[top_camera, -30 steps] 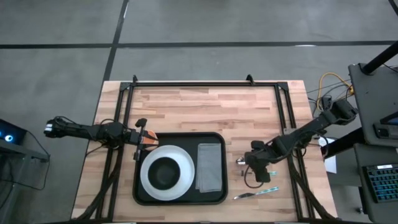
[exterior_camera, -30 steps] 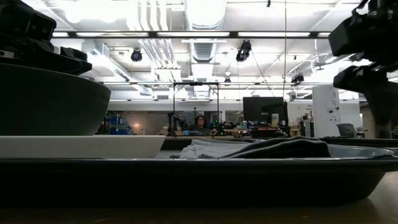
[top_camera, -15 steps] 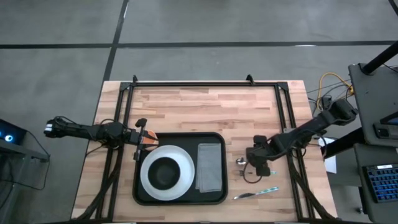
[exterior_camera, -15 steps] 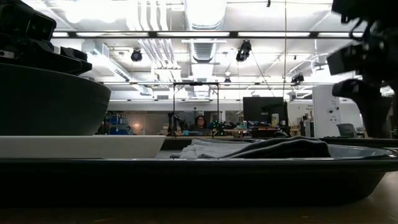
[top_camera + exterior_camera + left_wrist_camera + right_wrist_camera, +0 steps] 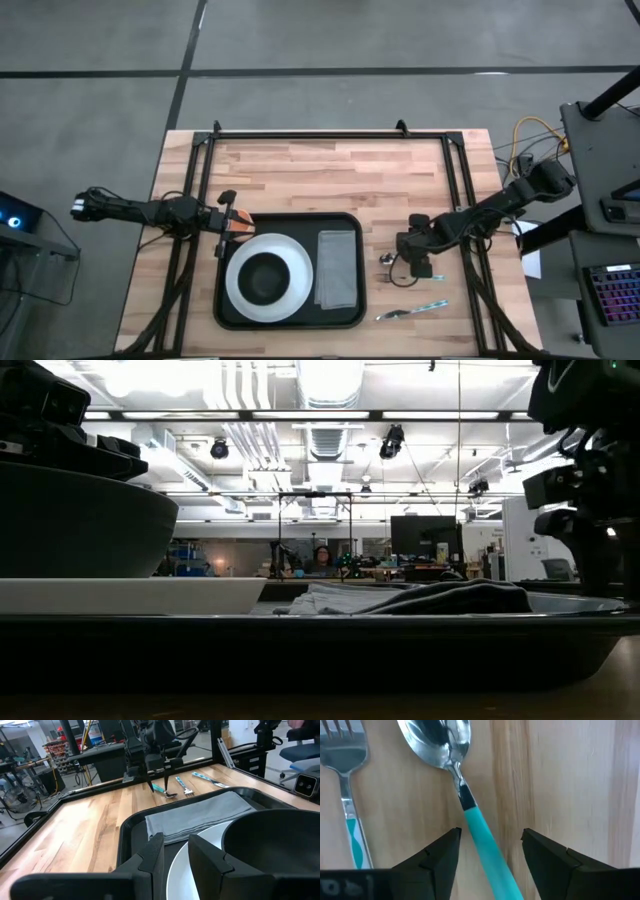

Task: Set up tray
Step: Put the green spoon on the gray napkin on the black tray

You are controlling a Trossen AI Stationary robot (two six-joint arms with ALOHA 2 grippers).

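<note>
Tray (image 5: 290,300): black, rimmed, lying flat on the wooden table (image 5: 330,170); taken as landmark.
On tray: white plate (image 5: 297,277) carrying a dark bowl (image 5: 265,277), and beside it a grey folded napkin (image 5: 337,268).
Right gripper (image 5: 490,851): off the tray's right side, low over the table, fingers apart, straddling the teal handle of a spoon (image 5: 455,765) without gripping it.
Fork (image 5: 345,780): on the table just beside the spoon.
Knife (image 5: 410,311): on the table off the tray's right side.
Left gripper (image 5: 172,856): at the tray's left rim beside the plate, fingers narrowly apart, gripping nothing.
</note>
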